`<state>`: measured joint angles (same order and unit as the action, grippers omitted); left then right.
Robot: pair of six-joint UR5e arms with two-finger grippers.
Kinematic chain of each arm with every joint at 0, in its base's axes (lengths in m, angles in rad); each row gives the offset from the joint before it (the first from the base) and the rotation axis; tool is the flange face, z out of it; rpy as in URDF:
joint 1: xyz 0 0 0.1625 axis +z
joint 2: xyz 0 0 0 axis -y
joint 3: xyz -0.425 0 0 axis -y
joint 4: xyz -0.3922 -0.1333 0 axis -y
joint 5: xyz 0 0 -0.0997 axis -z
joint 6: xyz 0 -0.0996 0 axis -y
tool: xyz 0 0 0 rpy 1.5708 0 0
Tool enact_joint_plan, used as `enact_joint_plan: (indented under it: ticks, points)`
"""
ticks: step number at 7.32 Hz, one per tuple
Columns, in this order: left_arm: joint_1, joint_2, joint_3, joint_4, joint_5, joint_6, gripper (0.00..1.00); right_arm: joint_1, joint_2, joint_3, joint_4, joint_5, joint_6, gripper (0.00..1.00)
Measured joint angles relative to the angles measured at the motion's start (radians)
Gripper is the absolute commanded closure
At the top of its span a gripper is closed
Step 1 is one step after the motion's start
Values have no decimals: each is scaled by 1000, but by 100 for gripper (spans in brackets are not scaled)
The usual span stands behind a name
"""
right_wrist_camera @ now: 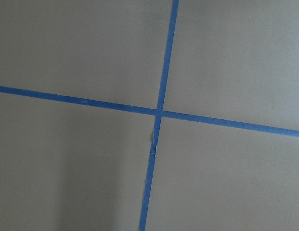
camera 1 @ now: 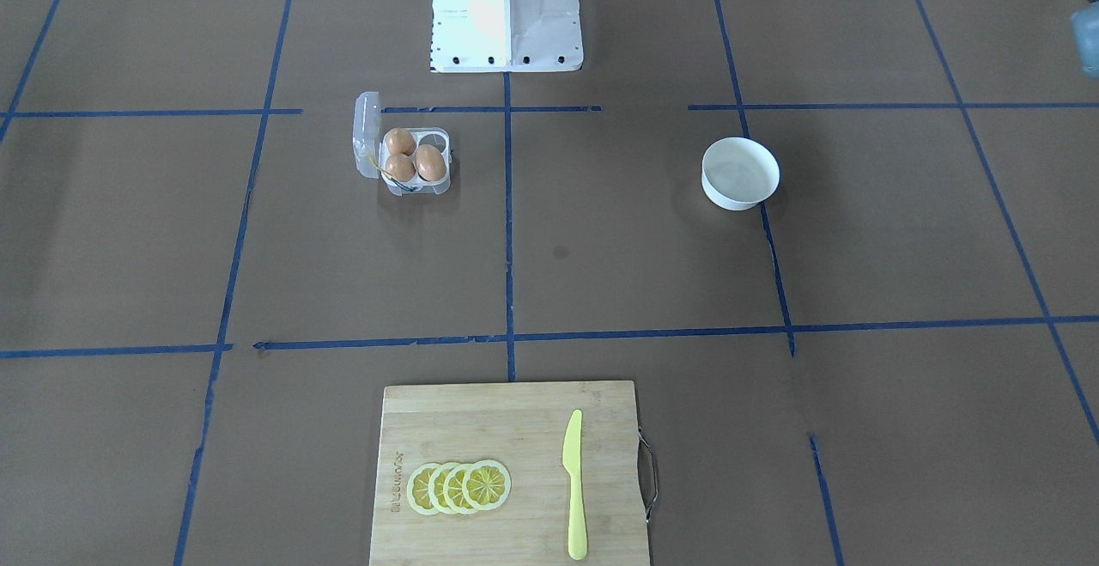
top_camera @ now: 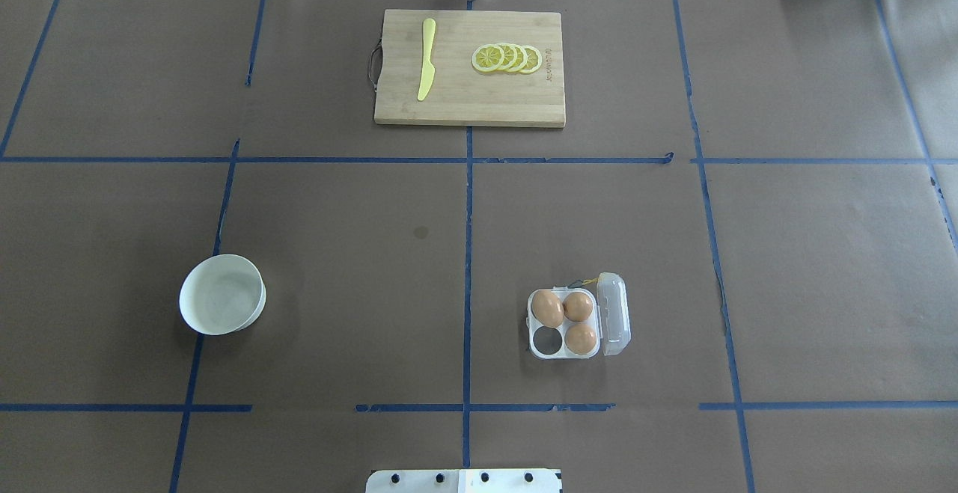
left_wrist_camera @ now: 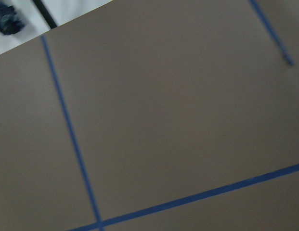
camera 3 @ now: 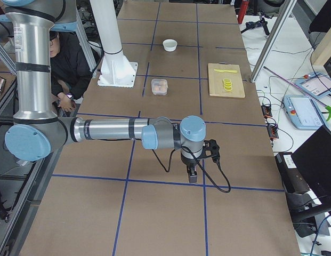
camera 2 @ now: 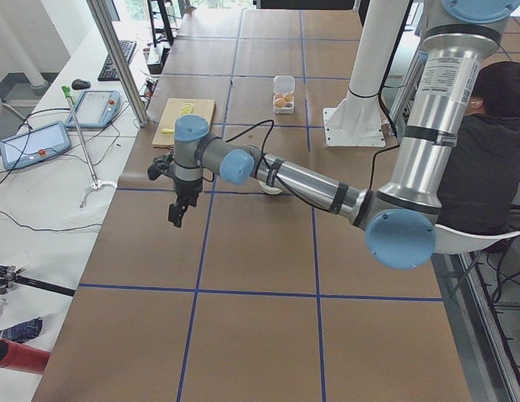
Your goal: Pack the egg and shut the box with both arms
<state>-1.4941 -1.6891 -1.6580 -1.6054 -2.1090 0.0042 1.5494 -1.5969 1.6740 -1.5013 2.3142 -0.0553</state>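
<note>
The clear box [top_camera: 548, 339] sits open on the table right of centre, its lid [top_camera: 615, 313] folded out to the right and a bit of yellow string at its far edge. Three brown eggs [top_camera: 577, 306] fill three cups and the near-left cup is empty; I cannot tell one egg from another. The box also shows in the front view [camera 1: 432, 136]. My left gripper [camera 2: 177, 213] hangs over bare table far out to the left, seen only in the left side view. My right gripper [camera 3: 192, 173] hangs far out to the right, seen only in the right side view. I cannot tell whether either is open or shut.
A round white bowl [top_camera: 222, 295] stands at the near left and looks empty. A wooden cutting board [top_camera: 469, 104] lies at the far middle with a yellow knife [top_camera: 426, 59] and lemon slices [top_camera: 507, 57]. The white pedestal base [camera 1: 506, 8] stands on the near side of the box. A person sits beside the robot.
</note>
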Motion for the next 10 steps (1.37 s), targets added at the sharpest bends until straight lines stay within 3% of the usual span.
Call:
enact_joint_plan:
  ticks: [2,4,5,6,7,10]
  points:
    - [-141,75,5,92,-121,112,0,-101,2,14,122,-1,51,1]
    - [-187,105,-2,109,-164,130,0,-235,5,63,173,-4,157,11]
    - [-191,107,-4,105,-169,141,0,-312,4,125,179,-8,280,31]
    - [-190,105,-4,102,-176,162,0,-391,3,196,181,-11,421,65]
    - [-189,102,-3,100,-193,175,0,-471,0,255,183,-22,564,76]
    - [-186,88,-3,97,-252,184,0,-757,62,351,186,-182,982,75]
